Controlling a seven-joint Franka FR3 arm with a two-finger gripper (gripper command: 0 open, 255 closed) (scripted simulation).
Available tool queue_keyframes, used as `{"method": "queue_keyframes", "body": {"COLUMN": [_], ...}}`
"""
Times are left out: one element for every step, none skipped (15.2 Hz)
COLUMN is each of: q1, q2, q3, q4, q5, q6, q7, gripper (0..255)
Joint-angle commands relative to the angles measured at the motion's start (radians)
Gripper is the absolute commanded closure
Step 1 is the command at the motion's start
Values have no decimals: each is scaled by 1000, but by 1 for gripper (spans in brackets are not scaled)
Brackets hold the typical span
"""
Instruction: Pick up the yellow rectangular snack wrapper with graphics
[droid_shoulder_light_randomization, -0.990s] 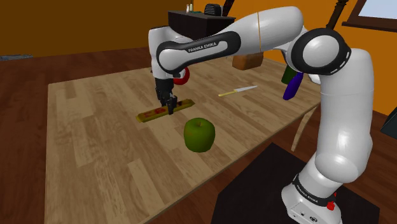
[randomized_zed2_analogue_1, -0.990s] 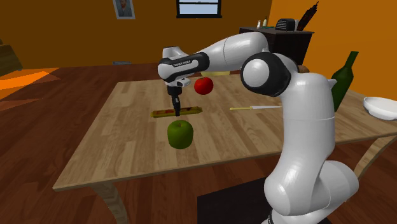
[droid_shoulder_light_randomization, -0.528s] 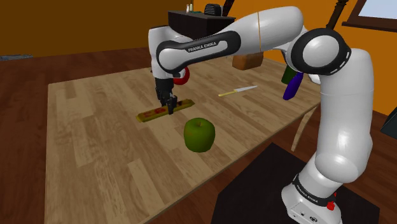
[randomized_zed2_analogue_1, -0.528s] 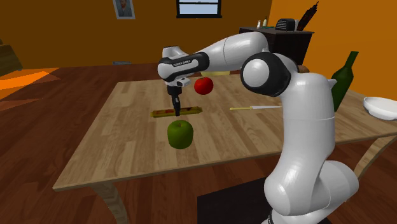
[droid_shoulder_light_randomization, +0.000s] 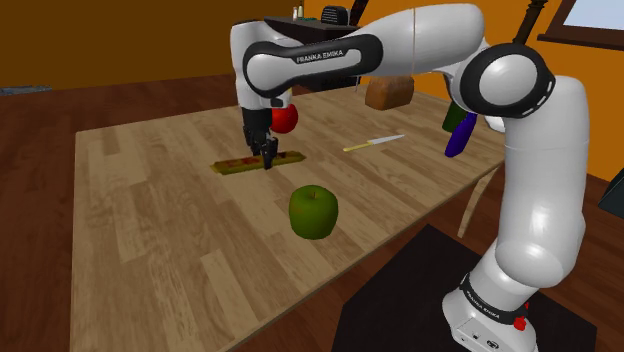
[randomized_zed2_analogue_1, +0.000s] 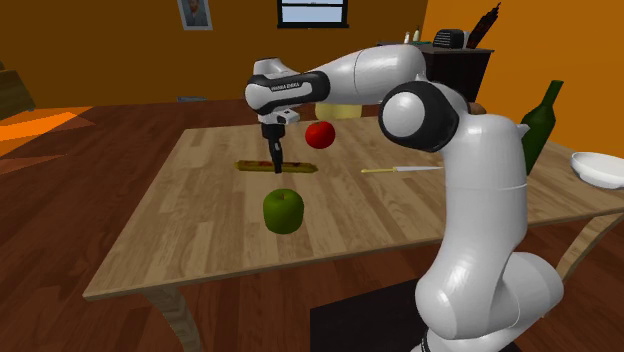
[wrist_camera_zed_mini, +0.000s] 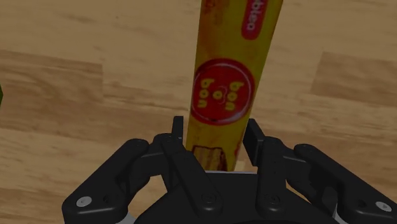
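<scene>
2 black fingers (wrist_camera_zed_mini: 180, 139) of the gripper (wrist_camera_zed_mini: 219, 137) are clenched on the yellow snack wrapper (wrist_camera_zed_mini: 219, 89), one pressing each long edge near the middle of its length, just below a round red "bon bon" mark. In the shoulder view the gripper (droid_shoulder_light_randomization: 267, 158) points straight down from the white arm, and the wrapper (droid_shoulder_light_randomization: 232, 165) lies level, sticking out to both sides of the fingers, low over the wooden table (droid_shoulder_light_randomization: 150, 220); whether its underside touches the wood cannot be told. The second exterior view shows the same grasp, with the gripper (randomized_zed2_analogue_1: 276, 165) at the middle of the wrapper (randomized_zed2_analogue_1: 300, 167). 1 green apple (droid_shoulder_light_randomization: 313, 211) stands on the table near the wrapper, toward the shoulder view's lower right, and 1 red apple (droid_shoulder_light_randomization: 287, 118) sits just behind the gripper. 1 knife (droid_shoulder_light_randomization: 375, 143) lies well apart from the wrapper, toward the shoulder view's right.
</scene>
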Motion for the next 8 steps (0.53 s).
{"method": "queue_keyframes", "body": {"q1": [1, 3, 4, 6, 8, 10, 10, 10], "q2": [-6, -6, -7, -7, -6, -6, -6, -6], "q3": [2, 3, 3, 4, 4, 4, 4, 4], "q4": [21, 34, 47, 61, 75, 89, 91, 91], "q5": [3, 4, 4, 5, 5, 5, 5, 5], "q6": [-26, -39, -53, -66, -80, -93, -95, -95], "q7": [-1, -2, -3, -3, -3, -4, -4, -4], "gripper": [255, 255, 255, 255, 255, 255, 255, 255]}}
